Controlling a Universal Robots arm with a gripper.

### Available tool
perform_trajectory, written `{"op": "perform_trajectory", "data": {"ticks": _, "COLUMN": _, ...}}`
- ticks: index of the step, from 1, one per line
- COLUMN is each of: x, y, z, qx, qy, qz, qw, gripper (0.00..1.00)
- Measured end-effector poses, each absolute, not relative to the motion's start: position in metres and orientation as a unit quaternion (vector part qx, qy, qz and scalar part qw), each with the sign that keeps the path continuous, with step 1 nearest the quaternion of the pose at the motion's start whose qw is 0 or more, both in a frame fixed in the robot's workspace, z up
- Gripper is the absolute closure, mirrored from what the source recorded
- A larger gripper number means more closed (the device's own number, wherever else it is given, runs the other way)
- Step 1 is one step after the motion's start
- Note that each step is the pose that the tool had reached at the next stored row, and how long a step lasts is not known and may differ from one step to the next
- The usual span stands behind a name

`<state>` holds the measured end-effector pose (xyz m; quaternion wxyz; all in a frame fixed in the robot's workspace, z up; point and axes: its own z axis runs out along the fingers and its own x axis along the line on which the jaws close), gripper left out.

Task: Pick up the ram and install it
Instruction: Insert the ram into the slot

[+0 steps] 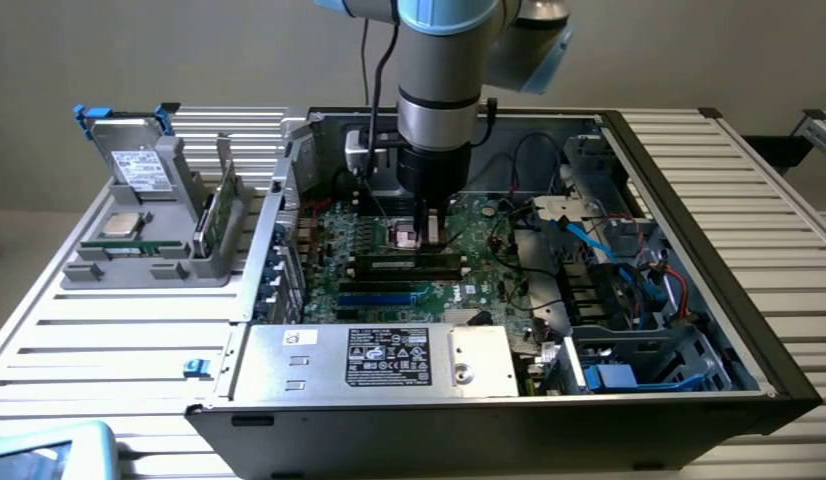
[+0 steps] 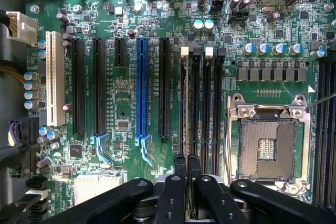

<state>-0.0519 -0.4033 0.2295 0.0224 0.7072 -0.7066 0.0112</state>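
Green ram [image 1: 410,266] lies lengthwise mid-board on the motherboard [image 1: 326,278] in the exterior view, under the narrow tool [image 1: 433,238]. In the wrist view the tool [image 2: 187,179] pinches the ram [image 2: 187,108] edge-on over the black slots [image 2: 217,103] beside the socket [image 2: 268,148]. Any tilt or offset could jam or bend it.

The arm [image 1: 437,90] is cut off by the upper edge of the exterior view. The gripper [image 1: 433,240], closed on the ram [image 1: 386,264], hides the stick's middle and the slot beneath, so how deep it sits cannot be told. In the wrist view the fingers [image 2: 180,174] cover one end of the slots [image 2: 209,108], and a white connector [image 2: 21,27] is cut by the picture's edge. The label [image 1: 386,357] is printed too small to read.
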Motion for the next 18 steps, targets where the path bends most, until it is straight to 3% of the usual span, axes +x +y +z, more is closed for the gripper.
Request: {"op": "perform_trajectory", "data": {"ticks": 18, "x": -0.0519, "y": -0.4038, "z": 0.2291, "qx": 0.706, "qy": -0.708, "qz": 0.012, "qw": 0.022, "gripper": 0.87}}
